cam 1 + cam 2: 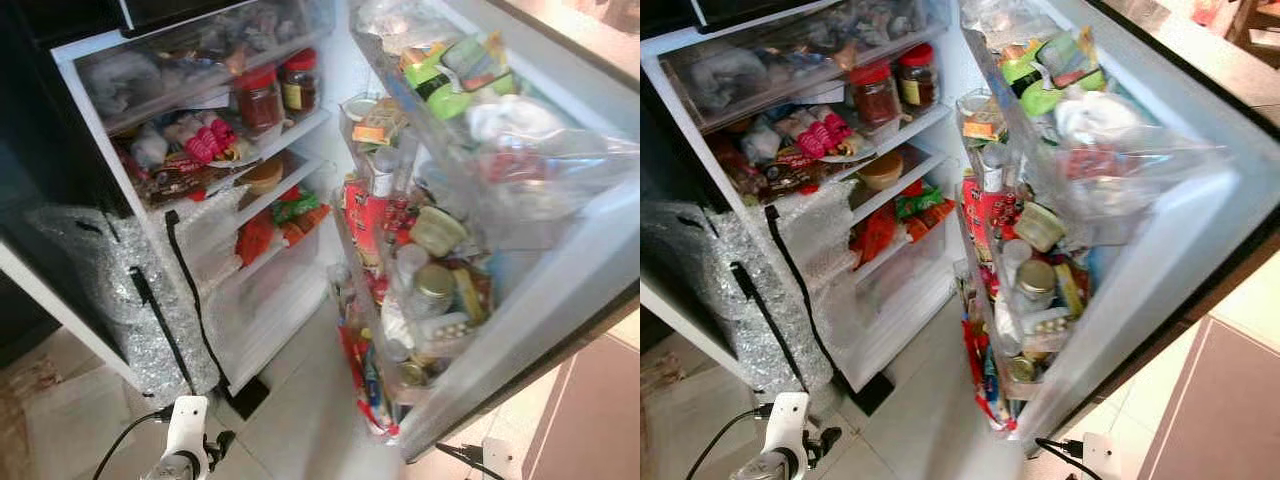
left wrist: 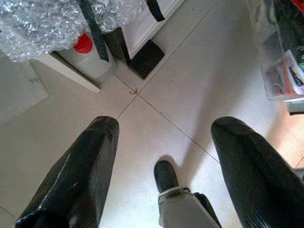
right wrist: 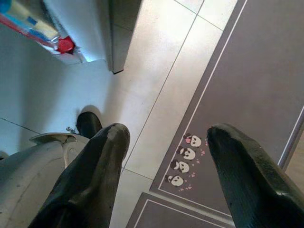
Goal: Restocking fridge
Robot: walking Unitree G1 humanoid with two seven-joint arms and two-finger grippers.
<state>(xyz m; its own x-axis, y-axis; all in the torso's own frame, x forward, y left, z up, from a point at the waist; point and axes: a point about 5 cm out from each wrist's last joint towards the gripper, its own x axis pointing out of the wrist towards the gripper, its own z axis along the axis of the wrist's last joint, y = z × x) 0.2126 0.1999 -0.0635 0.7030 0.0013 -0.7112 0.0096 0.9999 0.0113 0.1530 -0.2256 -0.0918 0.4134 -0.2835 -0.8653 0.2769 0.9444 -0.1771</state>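
Observation:
The fridge stands open before me. Its shelves (image 1: 290,130) hold two red-lidded jars (image 1: 259,98), pink and red packets (image 1: 205,138), a bowl (image 1: 264,175) and orange and green packs (image 1: 290,215). The open door (image 1: 560,290) on the right has racks crammed with bottles, jars, cans and bags. My left arm (image 1: 185,440) hangs low in front of the fridge. In the left wrist view, my left gripper (image 2: 164,128) is open over bare floor tiles. My right gripper (image 3: 166,133) is also open and holds nothing, hanging over the edge of a grey mat.
A bubble-wrapped panel (image 1: 120,290) with black straps stands at the fridge's left front. A grey mat (image 3: 247,76) with small panda prints lies to the right, beyond the door. My own foot (image 2: 166,175) is on the pale tiles (image 1: 300,400) between fridge and door.

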